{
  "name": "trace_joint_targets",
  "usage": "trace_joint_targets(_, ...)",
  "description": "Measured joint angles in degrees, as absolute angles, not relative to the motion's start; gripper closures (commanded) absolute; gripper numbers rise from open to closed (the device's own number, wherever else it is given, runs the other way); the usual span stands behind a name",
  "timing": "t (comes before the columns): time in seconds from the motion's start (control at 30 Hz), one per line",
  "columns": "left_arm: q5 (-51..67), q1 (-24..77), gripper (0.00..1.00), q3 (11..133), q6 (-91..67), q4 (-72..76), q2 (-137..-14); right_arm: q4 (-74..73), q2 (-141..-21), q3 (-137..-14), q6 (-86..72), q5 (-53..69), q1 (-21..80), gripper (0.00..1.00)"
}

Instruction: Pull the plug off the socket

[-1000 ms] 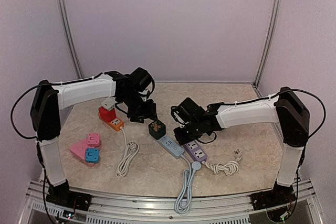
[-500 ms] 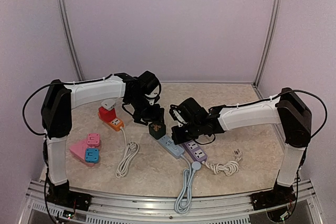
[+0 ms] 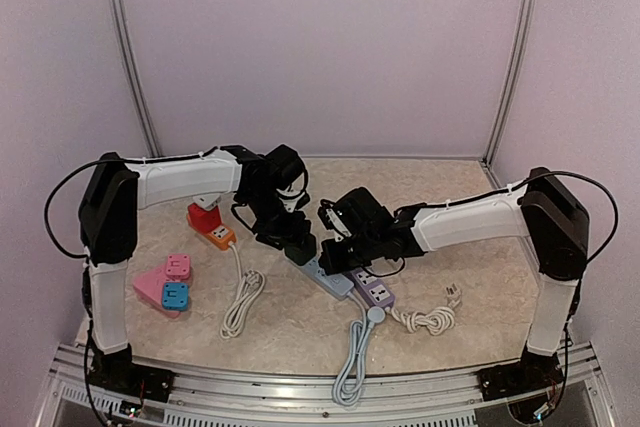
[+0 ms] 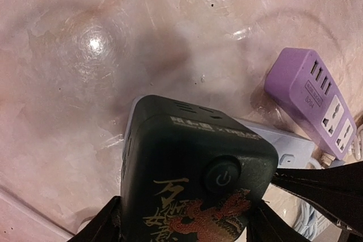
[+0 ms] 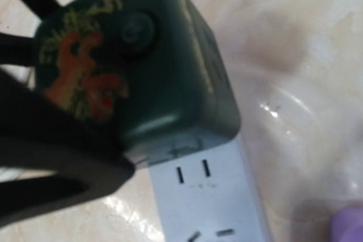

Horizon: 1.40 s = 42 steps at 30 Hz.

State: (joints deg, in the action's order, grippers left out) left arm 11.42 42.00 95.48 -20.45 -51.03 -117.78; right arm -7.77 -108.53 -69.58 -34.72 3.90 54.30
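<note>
From above, two power strips lie side by side at the centre of the beige marbled table (image 3: 480,267): one light blue strip (image 3: 336,281) and one purple strip (image 3: 372,293). At 9 o'clock are one red-orange socket block (image 3: 207,222) and one pink block (image 3: 152,287) carrying two small cubes. Pale lilac walls close the booth.

In the left wrist view, one dark green plug (image 4: 193,162) stands in the light blue strip. The left gripper (image 4: 181,228) has its jaws grasping two sides of it.

In the right wrist view, the right gripper (image 5: 108,177) has its jaws clenched. They lie against the strip at the plug's foot, at 8 o'clock.
</note>
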Motion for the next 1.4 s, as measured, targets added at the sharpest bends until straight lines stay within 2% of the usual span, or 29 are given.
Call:
trace_joint_targets(0.2, 10.39, 42.63, 0.41, 95.83, -20.01, -52.49, -117.78, -7.18, -111.39, -69.58, -36.29, 4.27, 54.78, 1.00)
trace_joint_targets(0.3, 10.35, 42.87, 0.31, 95.83, -20.05, -52.86, -117.93, -6.50, -111.81, -69.58, -37.21, 3.86, 54.92, 1.00)
trace_joint_targets(0.73, 6.17, 43.81, 0.31, 97.21, -16.95, -51.75, -119.48, -2.52, -111.85, -67.99, -41.04, 3.22, 54.96, 1.00)
trace_joint_targets(1.0, 6.44, 43.55, 0.27, 98.65, -11.25, -51.00, -121.78, 1.80, -111.85, -65.76, -43.46, 3.88, 54.57, 1.00)
trace_joint_targets(1.1, 7.14, 43.31, 0.35, 99.31, -10.00, -50.78, -122.56, 2.70, -111.83, -65.28, -44.14, 3.95, 54.41, 1.00)
trace_joint_targets(1.3, 6.70, 43.27, 0.69, 99.85, -7.33, -50.68, -122.63, 3.77, -111.53, -64.64, -45.19, 3.92, 53.89, 1.00)
trace_joint_targets(1.4, 6.39, 43.35, 0.78, 99.85, -7.42, -50.61, -122.61, 3.81, -111.53, -64.64, -45.58, 4.01, 53.82, 1.00)
